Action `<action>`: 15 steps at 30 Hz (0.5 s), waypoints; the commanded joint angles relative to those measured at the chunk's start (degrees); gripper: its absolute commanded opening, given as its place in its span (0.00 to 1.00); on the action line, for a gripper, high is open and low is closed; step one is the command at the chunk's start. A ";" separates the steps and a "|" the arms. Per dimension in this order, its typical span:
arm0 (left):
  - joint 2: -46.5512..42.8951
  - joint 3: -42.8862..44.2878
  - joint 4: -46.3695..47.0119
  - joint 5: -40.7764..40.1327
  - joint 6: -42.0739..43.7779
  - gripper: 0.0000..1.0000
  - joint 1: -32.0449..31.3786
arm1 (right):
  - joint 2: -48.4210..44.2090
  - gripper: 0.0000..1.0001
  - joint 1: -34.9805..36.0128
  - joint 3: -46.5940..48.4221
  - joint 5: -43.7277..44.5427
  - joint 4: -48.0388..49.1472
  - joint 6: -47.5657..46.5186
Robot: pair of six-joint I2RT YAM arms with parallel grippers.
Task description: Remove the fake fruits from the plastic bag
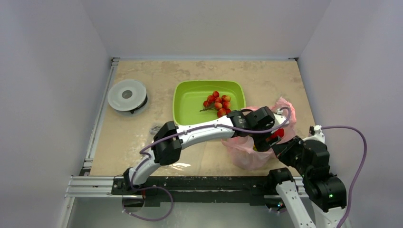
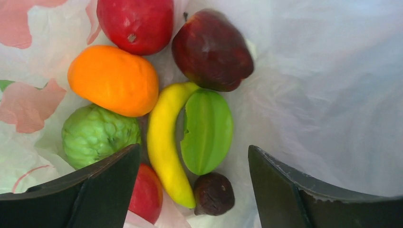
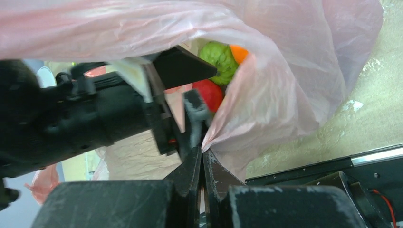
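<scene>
The pink plastic bag (image 1: 247,152) lies right of centre, and my left gripper (image 1: 266,135) reaches into its mouth. In the left wrist view that gripper (image 2: 194,156) is open above the fake fruits and holds nothing. Below it lie a yellow banana (image 2: 164,142), a green ridged piece (image 2: 206,130), a small dark one (image 2: 214,192), a bumpy green one (image 2: 97,135), an orange one (image 2: 114,78), a dark maroon one (image 2: 211,50) and two red ones (image 2: 135,21). My right gripper (image 3: 203,152) is shut on the bag's edge (image 3: 228,128).
A green tray (image 1: 185,102) behind the bag holds a cluster of small red berries (image 1: 217,102). A white round container (image 1: 127,95) stands at the back left. A metal rail (image 1: 95,183) runs along the near edge, and walls close in three sides.
</scene>
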 commanded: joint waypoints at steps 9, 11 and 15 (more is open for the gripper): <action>5.66 -0.54 3.19 -8.11 3.41 0.79 -1.87 | 1.02 0.00 0.01 1.55 -0.52 1.30 -1.20; 7.39 0.23 2.49 -8.33 3.61 0.78 -2.09 | 1.11 0.00 0.02 1.43 -0.63 1.40 -1.14; 10.36 1.26 1.22 -8.36 3.21 0.77 -2.21 | 1.16 0.00 0.03 1.21 -0.70 1.47 -1.18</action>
